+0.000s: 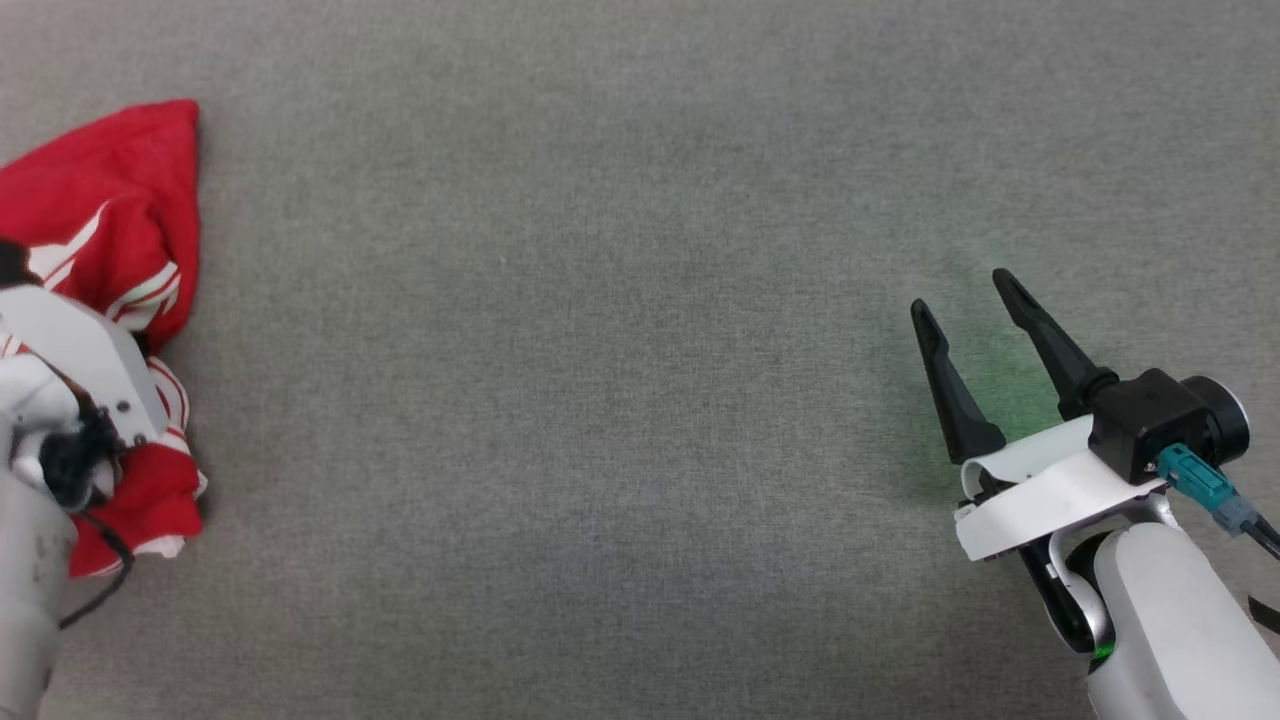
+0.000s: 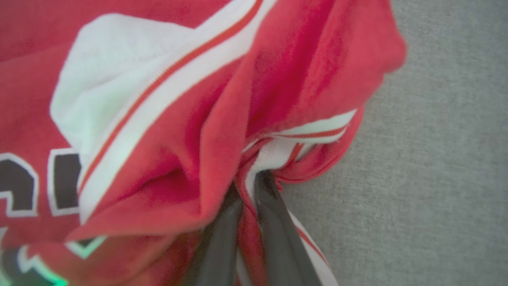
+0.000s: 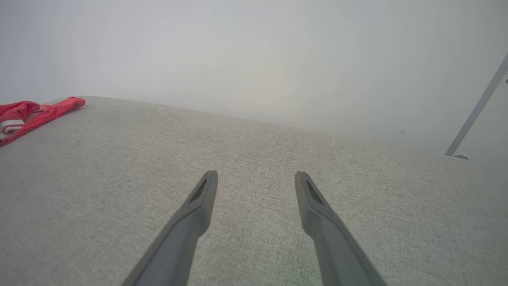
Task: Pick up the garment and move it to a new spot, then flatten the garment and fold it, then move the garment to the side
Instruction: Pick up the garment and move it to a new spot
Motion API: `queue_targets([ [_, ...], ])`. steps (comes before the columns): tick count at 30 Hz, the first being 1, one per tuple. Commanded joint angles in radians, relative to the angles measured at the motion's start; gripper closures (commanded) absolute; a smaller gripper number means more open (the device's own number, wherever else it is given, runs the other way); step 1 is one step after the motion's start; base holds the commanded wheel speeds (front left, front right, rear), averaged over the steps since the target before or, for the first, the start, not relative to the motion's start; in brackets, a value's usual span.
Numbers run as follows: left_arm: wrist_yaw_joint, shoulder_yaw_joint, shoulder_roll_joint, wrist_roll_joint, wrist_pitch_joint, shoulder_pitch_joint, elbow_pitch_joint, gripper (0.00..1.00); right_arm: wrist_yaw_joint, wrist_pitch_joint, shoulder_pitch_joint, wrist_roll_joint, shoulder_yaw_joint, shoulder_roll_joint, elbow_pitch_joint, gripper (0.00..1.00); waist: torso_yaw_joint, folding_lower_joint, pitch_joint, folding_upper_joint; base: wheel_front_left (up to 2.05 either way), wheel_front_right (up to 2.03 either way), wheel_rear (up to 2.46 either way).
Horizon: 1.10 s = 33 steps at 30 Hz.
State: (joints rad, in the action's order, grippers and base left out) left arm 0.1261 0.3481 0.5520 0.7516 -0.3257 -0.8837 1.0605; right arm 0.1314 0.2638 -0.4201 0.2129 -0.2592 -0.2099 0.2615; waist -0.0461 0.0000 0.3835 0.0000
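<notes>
The left claw (image 2: 249, 194) is closed on the shirt (image 2: 178, 159): in the left wrist view its two dark fingers (image 2: 278, 234) stand nearly together, their tips sunk into the cloth, with a thin fold of red and white fabric pinched between them. Around the grip the shirt is bunched into deep creases. A white band with a red stripe (image 2: 158, 87) runs diagonally up from the fingers, a white patch lies above it, and black letters with white outlines (image 2: 65, 180) show at the left edge, too cropped to read. To the right of the fingers the cloth ends and the grey fabric-covered surface (image 2: 436, 159) begins. In the head view the shirt (image 1: 110, 210) is a crumpled red heap at the far left edge of that surface (image 1: 600, 350), partly covered by the left arm (image 1: 60, 390), whose pale wrist sits over its middle; whether the heap is lifted or resting there I cannot tell. The right claw (image 1: 960, 292) is at the lower right, well apart from the shirt, wide open and holding nothing, with a faint green glow (image 1: 1000, 395) on the surface beneath it and a teal plug (image 1: 1195, 480) at its wrist. The right wrist view shows that claw (image 3: 257, 174) with its fingers spread above the bare surface (image 3: 258, 139), the shirt (image 3: 24, 113) far off at the left, a pale wall (image 3: 254, 47) behind, and a slanted light bar (image 3: 476, 107) at the right.
</notes>
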Motion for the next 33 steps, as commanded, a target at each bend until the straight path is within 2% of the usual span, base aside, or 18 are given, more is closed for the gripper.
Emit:
queue_targets([
  [1,0.007,0.025,-0.057,-0.004,0.003,0.054,0.011,1.00,-0.001,0.001,0.004,0.006,0.000,0.002,0.002,0.00,0.016,0.0000,-0.045,0.0000,0.00,0.00,0.00],
  [6,0.006,0.036,-0.015,0.004,0.143,0.000,-0.064,1.00,-0.001,0.001,0.025,0.013,-0.002,0.016,0.015,0.00,0.009,0.0000,-0.106,0.0000,0.00,0.00,0.00],
  [8,0.006,0.081,0.004,-0.014,0.184,-0.011,-0.133,1.00,-0.001,0.001,0.031,0.014,0.000,0.022,0.017,0.00,0.001,0.0000,-0.123,0.0000,0.00,0.00,0.00],
  [16,0.006,0.279,-0.004,-0.033,0.252,-0.086,-0.422,1.00,-0.001,0.001,0.070,0.024,0.039,0.051,0.005,0.00,-0.072,0.0000,-0.144,0.0000,0.00,0.00,0.00],
  [22,0.005,0.406,-0.067,-0.023,0.256,-0.175,-0.526,1.00,-0.001,0.001,0.083,0.035,0.065,0.079,-0.010,0.00,-0.176,0.0000,-0.119,0.0000,0.00,0.00,0.00],
  [26,0.005,0.511,-0.125,-0.035,0.273,-0.237,-0.528,1.00,-0.001,0.001,0.076,0.049,0.084,0.098,-0.021,0.00,-0.257,0.0000,-0.084,0.0000,0.00,0.00,0.00],
  [33,0.005,0.712,-0.223,0.034,0.330,-0.331,-0.498,1.00,-0.001,0.001,0.058,0.073,0.103,0.141,-0.028,0.00,-0.384,0.0000,-0.006,0.0000,0.00,0.00,0.00],
])
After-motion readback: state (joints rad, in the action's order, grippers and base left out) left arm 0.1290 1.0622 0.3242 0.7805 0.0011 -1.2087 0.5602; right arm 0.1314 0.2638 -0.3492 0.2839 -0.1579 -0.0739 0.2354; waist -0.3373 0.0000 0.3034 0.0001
